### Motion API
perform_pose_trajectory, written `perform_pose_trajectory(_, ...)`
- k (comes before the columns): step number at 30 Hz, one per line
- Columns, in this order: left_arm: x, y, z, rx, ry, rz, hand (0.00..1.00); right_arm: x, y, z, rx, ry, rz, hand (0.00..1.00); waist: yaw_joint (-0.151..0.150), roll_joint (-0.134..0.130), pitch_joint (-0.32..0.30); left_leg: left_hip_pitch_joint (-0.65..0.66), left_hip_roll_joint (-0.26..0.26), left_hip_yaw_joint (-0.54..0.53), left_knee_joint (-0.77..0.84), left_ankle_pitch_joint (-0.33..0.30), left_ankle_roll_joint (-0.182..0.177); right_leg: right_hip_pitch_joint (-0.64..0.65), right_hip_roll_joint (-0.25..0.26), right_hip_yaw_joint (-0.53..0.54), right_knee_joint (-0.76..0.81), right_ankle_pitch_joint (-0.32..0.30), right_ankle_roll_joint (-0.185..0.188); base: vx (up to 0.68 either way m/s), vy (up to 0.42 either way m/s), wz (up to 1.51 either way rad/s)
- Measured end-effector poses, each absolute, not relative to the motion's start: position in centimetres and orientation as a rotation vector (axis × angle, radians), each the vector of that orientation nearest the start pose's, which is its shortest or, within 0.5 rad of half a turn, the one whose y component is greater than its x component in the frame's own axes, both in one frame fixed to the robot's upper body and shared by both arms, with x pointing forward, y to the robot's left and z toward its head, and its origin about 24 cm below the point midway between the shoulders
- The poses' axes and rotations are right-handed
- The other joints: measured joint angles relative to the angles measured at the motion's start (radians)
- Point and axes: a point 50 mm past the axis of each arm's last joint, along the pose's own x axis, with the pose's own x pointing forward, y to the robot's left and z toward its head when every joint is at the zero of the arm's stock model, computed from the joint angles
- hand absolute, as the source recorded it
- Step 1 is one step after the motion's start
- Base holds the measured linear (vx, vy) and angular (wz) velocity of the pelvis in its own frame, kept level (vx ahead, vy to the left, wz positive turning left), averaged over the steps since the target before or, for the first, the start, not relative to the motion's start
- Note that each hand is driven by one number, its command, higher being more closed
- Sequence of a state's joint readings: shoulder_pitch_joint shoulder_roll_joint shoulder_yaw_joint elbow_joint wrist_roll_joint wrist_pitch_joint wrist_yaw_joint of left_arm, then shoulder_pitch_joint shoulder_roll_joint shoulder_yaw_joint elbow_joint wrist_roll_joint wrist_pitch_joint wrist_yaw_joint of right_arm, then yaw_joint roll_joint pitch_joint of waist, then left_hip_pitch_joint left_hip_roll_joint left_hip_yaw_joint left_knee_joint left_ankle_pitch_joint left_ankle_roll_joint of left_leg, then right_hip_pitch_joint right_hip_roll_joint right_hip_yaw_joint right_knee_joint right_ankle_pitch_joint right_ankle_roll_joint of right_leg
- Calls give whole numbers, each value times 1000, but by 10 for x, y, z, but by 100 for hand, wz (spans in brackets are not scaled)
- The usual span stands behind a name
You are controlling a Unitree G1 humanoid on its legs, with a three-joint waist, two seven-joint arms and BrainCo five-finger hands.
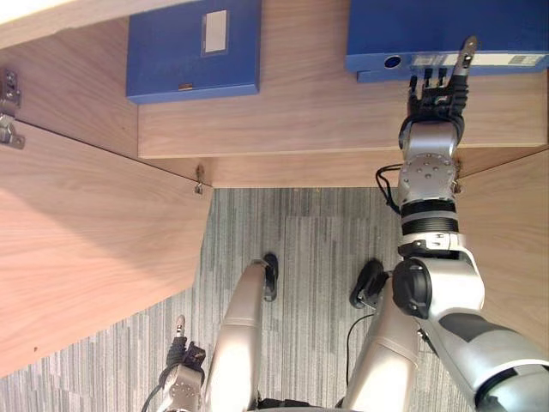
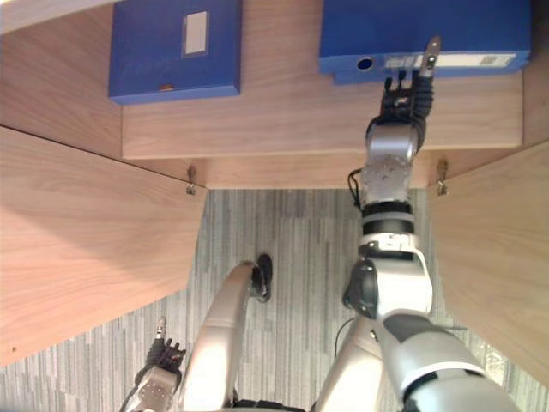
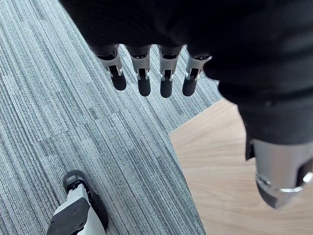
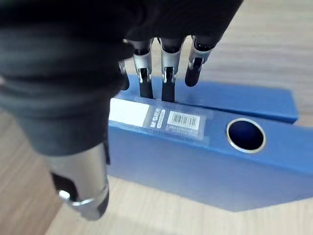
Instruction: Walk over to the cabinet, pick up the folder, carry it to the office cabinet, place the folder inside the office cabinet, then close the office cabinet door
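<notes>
A blue folder (image 1: 446,30) lies flat at the right of the wooden cabinet shelf (image 1: 326,112), its labelled spine with a round finger hole facing me. My right hand (image 1: 437,99) reaches up to that spine. In the right wrist view its straight fingers (image 4: 168,63) stretch over the spine's upper edge and the thumb (image 4: 80,186) stands apart in front of the folder (image 4: 195,156); the hand is open, curled round nothing. My left hand (image 1: 182,356) hangs low beside me, its fingers (image 3: 144,73) relaxed and open above the carpet.
A second blue folder (image 1: 193,47) lies flat at the shelf's left. The cabinet's left door (image 1: 86,249) and right door (image 1: 515,223) both swing open toward me, flanking the striped grey carpet (image 1: 309,249) where I stand.
</notes>
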State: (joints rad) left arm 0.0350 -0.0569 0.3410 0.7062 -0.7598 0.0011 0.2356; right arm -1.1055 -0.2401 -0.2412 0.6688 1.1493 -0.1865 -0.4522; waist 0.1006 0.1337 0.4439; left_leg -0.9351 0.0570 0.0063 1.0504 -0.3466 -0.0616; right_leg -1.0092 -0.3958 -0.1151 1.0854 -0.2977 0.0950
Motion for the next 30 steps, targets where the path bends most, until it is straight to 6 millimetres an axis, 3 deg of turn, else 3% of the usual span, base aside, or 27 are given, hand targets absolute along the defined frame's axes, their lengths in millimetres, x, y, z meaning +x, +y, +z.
perform_pose_trajectory(5,155,199,-127,-841,715,826,0,410,-194,238,970,-232,-291,0,-1,-4,3,0,9,-1,0,0,0,8,9,-7,-16,10,1,25,24,-5)
perform_pose_trajectory(8,156,203,-127,-853,700,845,0,413,-193,238,878,-209,-271,0,-4,-8,5,0,9,-2,0,1,1,12,10,-10,-22,14,1,29,35,-1)
perform_pose_trajectory(17,163,201,-126,-863,692,832,0,420,-190,238,832,-163,-274,0,-7,-15,9,18,16,9,-37,18,5,29,21,-12,-73,47,1,26,37,-4)
perform_pose_trajectory(24,162,210,-125,-876,662,864,0,421,-197,248,734,-161,-272,0,-7,-16,10,30,17,9,-71,37,8,48,28,-23,-113,68,-1,29,48,-1)
perform_pose_trajectory(30,157,212,-128,-883,661,860,0,422,-199,259,448,-136,-234,0,-17,-33,21,31,34,16,-89,45,15,56,50,-30,-159,101,-18,27,60,-9)
